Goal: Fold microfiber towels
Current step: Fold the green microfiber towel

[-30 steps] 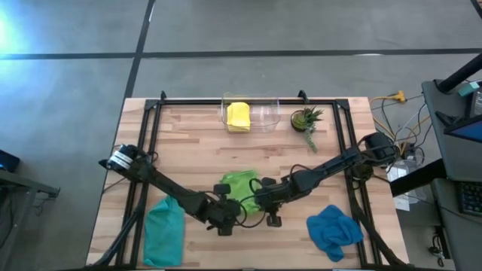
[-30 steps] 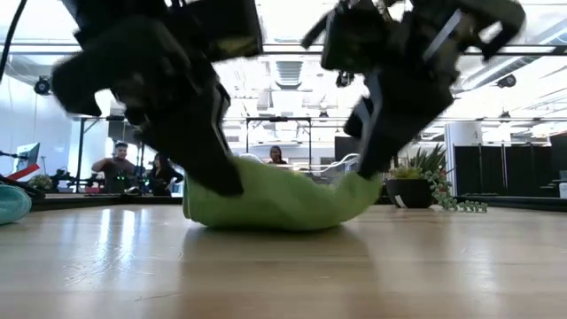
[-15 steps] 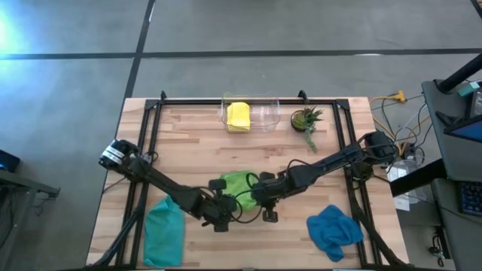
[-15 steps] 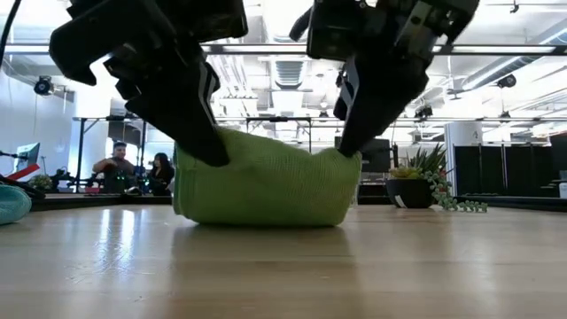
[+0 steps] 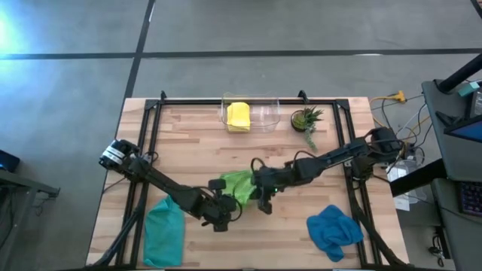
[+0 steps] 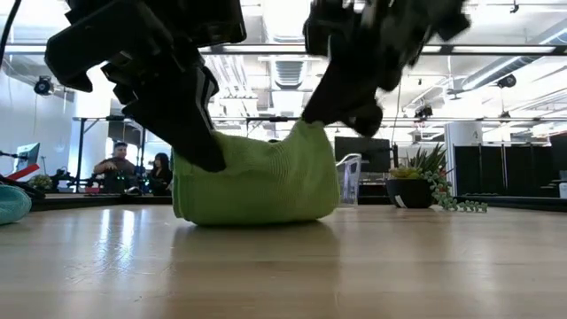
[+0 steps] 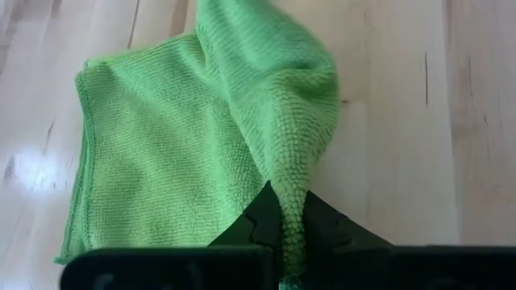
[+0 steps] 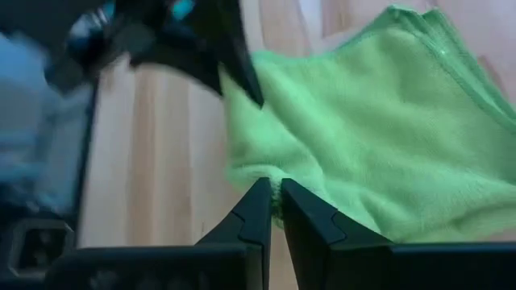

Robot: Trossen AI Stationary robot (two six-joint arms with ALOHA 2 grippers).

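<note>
Whereas a second ago the lime green towel (image 5: 239,185) lay low and slack between the two pincers near the front middle of the desk (image 5: 196,143), it is now seen gathered into a taller, narrower bundle. In the low view its right end has been raised into a peak. The right pincer (image 5: 260,197) has been carried inward and toward the far side. The left pincer (image 5: 223,213) has barely been shifted.

The left pincer is pressed together on a corner of the towel, the cloth being seen rising from between its fingers (image 7: 260,219) in the left wrist view. The right pincer's fingers (image 8: 256,211) are nearly together with a bit of green edge at their tips; whether that edge is gripped or just being let go cannot be told.

From this it may be judged that one half of the towel is being brought over the other, so that a fold is under way but not yet laid flat.

The towel's long axis is now set mostly from side to side between the two pincers, tilted a little toward the far side at the right.

The other cloths are untouched: a teal towel (image 5: 163,231) at the front left, a blue towel (image 5: 334,229) crumpled at the front right, and a yellow towel (image 5: 239,115) lying folded in a clear bin (image 5: 265,114) at the far edge, beside a potted plant (image 5: 306,120).
</note>
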